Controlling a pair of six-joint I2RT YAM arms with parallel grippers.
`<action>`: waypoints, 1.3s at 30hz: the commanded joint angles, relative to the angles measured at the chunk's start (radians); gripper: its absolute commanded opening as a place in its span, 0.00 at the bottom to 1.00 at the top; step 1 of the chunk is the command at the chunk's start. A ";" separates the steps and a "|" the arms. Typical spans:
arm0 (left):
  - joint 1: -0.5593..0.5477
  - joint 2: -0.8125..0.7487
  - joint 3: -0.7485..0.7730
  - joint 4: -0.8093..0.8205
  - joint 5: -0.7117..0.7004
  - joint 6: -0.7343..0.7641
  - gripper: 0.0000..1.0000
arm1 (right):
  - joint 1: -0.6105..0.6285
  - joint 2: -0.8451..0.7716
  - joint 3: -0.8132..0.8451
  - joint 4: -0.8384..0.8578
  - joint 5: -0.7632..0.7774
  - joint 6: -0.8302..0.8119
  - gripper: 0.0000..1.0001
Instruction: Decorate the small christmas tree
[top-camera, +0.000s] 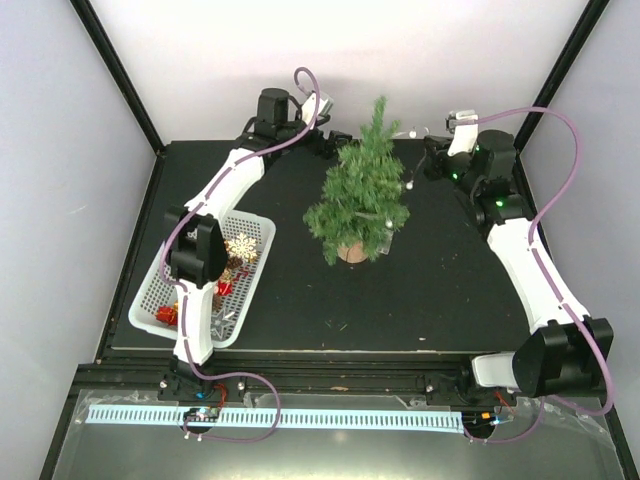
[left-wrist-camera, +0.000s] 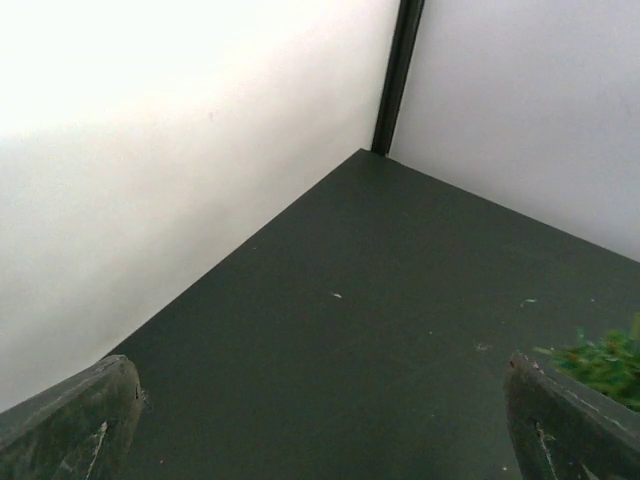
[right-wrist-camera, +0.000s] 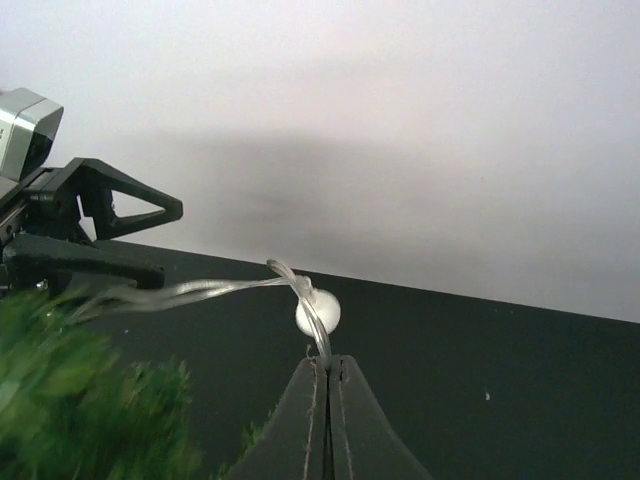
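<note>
1. The right gripper (right-wrist-camera: 328, 362) is pinched together on a clear bead strand (right-wrist-camera: 200, 292), one white bead (right-wrist-camera: 318, 312) just above the tips.
2. The left gripper (left-wrist-camera: 318, 372) gapes wide over the dark table (left-wrist-camera: 380, 280).
3. The small christmas tree (top-camera: 358, 195) stands upright mid-table, between both grippers.

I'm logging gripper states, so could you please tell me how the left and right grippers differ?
The left gripper is wide open and empty; the right gripper is shut on a clear beaded strand. The left faces bare table, while the right's strand runs toward the small christmas tree. Both flank the tree at the far side.
</note>
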 joint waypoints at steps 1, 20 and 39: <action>-0.021 -0.070 -0.058 0.053 0.044 0.028 0.99 | 0.020 -0.027 -0.020 -0.004 -0.023 0.019 0.01; -0.028 -0.118 -0.120 0.071 -0.010 0.051 0.99 | 0.107 -0.035 -0.010 -0.061 0.043 0.031 0.01; -0.023 -0.179 -0.163 0.109 -0.441 0.140 0.99 | 0.108 -0.070 0.007 -0.166 0.247 -0.008 0.01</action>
